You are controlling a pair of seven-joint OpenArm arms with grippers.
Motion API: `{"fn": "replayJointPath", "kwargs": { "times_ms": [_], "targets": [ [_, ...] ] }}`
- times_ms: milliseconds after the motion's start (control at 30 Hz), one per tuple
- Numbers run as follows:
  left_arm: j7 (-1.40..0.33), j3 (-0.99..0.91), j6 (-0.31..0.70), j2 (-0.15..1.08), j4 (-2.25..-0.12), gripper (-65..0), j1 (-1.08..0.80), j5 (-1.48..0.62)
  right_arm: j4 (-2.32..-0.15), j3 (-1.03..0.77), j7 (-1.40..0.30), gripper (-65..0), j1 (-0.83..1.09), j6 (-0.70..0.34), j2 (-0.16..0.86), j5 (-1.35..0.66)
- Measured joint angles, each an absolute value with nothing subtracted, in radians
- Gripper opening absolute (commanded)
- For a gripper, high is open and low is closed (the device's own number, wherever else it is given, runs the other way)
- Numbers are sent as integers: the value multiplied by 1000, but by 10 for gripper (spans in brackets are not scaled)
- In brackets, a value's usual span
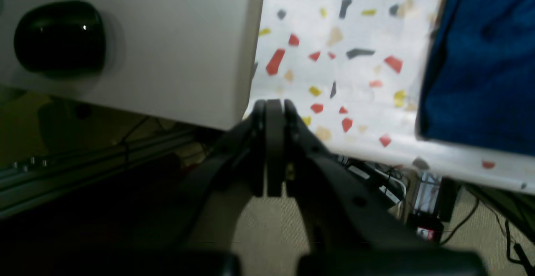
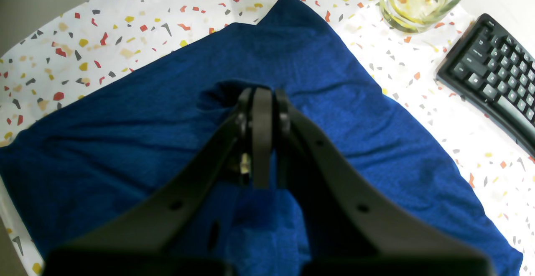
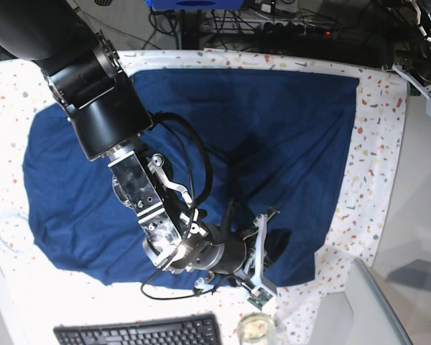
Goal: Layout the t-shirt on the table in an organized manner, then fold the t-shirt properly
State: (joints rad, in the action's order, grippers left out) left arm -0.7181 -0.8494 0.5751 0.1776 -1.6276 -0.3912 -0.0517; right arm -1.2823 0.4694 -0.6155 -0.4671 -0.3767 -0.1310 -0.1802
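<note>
The dark navy t-shirt (image 3: 223, 136) lies spread over most of the speckled table (image 3: 377, 180). My right gripper (image 2: 262, 94) is well above the t-shirt (image 2: 355, 113) near its front edge. Its fingers are shut, and the fabric puckers into a small fold at their tips. In the base view this gripper (image 3: 271, 243) sits at the shirt's lower right part. My left gripper (image 1: 273, 103) is shut on nothing, beyond the table's (image 1: 342, 71) edge and above the floor. An edge of the t-shirt (image 1: 480, 58) shows to its right.
A black keyboard (image 2: 493, 79) and a glass jar (image 2: 418, 0) stand on the table near the shirt's front edge, also the keyboard (image 3: 136, 332) and jar (image 3: 255, 329) in the base view. The pale grey table top with a black computer mouse is beside my left gripper. Cables (image 1: 418, 192) lie below.
</note>
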Motion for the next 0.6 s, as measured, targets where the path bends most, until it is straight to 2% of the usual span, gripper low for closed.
{"fn": "replayJointPath", "kwargs": {
  "times_ms": [67, 133, 267, 333, 467, 600],
  "targets": [
    [-717, -849, 575, 178, -1628, -650, -391, -52, -1282, 469, -616, -584, -467, -377, -134, -180],
    [-716, -849, 575, 178, -1628, -650, -391, -52, -1283, 500, -616, -459, -470, -369, -131, -215],
    [-717, -849, 575, 175, -1628, -650, -391, -52, -1302, 619, -616, -131, -485, -374, -134, -284],
    [-717, -847, 575, 171, -1628, -650, -391, -53, -1353, 623, -616, -21, -481, -377, -139, -287],
    [-718, -852, 576, 138, -1647, -650, -397, -54, -1502, 557, -625, -3, -442, -376, -115, -289],
    [-719, -853, 575, 91, -1710, -650, -431, -70, -1643, 290, -723, -5, -297, -379, -100, -289]
  ]
}}
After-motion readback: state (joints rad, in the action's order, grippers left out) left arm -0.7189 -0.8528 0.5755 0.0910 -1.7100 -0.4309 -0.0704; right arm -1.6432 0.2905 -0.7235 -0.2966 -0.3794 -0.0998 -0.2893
